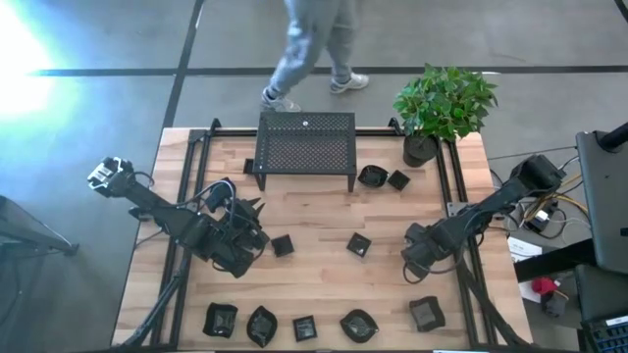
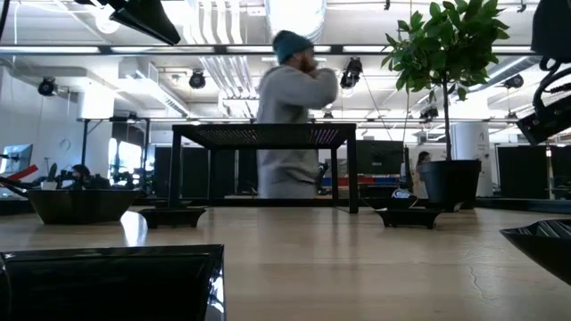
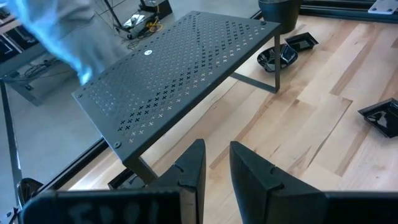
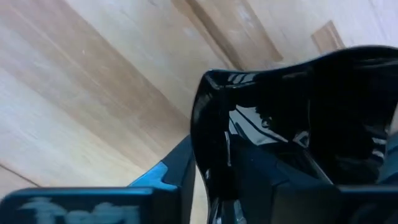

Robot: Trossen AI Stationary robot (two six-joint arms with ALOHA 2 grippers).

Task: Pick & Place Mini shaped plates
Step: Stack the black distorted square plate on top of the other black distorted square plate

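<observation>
right wrist view alone shows the right gripper (image 4: 214, 186) closing its fingers on a glossy black plate (image 4: 298, 118). the high view shows the left gripper (image 1: 253, 218), slightly parted and empty, near the mesh stand (image 1: 305, 143).

Counter layout, seen from above

The mesh stand (image 1: 305, 147) sits at the counter's (image 1: 324, 294) back middle, the plant pot (image 1: 420, 149) at its back right corner; two mini plates (image 1: 384, 177) lie between them, two (image 1: 320, 245) mid-counter, and five (image 1: 304, 326) line the front edge.
</observation>
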